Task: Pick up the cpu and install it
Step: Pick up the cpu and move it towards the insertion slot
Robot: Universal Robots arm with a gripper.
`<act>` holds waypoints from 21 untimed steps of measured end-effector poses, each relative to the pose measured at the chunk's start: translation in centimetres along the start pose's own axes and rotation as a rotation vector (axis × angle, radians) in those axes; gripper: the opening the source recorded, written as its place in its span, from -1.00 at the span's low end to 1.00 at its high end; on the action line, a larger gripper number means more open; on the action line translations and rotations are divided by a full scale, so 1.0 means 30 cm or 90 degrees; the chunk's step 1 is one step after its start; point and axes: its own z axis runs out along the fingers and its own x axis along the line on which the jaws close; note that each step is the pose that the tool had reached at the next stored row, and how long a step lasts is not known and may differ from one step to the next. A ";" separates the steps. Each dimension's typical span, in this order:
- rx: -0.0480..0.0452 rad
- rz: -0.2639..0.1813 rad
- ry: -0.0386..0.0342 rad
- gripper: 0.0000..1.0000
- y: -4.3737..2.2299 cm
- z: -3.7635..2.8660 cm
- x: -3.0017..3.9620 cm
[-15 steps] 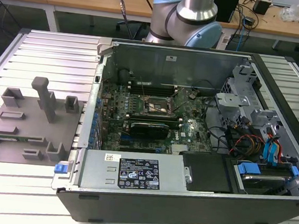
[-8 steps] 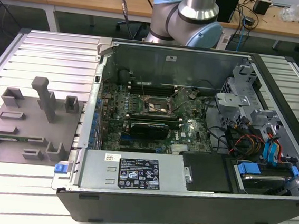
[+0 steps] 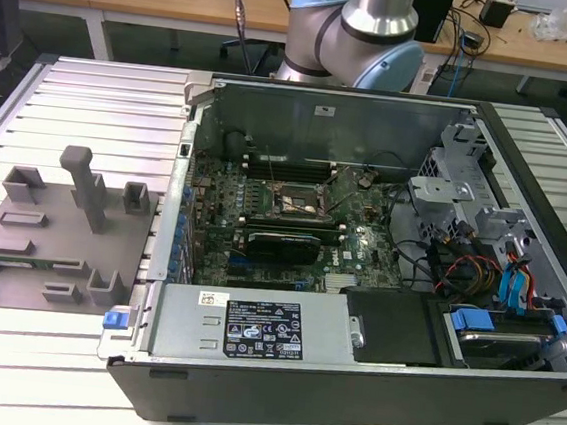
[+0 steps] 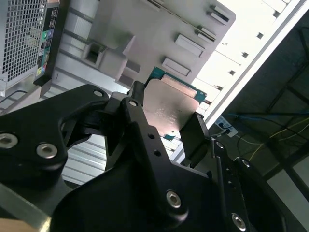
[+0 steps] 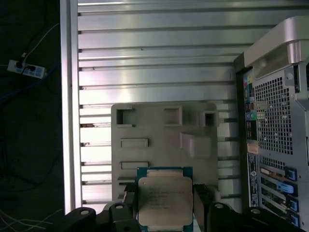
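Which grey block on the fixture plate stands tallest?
The T-topped post near the middle of the fixture plate in the exterior view: it rises well above the low frames and pockets around it. The gripper holds the cpu.

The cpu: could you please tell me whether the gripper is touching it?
Touching. In the second wrist view the gripper is shut on the cpu, with a finger pressed against each of two opposite edges and no gap.

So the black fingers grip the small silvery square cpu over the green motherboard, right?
Not quite. The black fingers grip the small silvery square cpu over the grey plastic fixture plate, not the motherboard, as the first wrist view shows.
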 end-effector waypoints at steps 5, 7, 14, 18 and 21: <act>0.0000 0.000 0.0000 0.09 0.001 0.000 -0.048; 0.0000 0.000 0.0000 0.09 0.002 0.000 -0.065; 0.0000 0.000 -0.0001 0.09 0.005 0.001 -0.142; 0.0000 0.000 0.0000 0.09 0.006 0.001 -0.182; 0.0000 0.000 0.0000 0.09 0.007 0.001 -0.219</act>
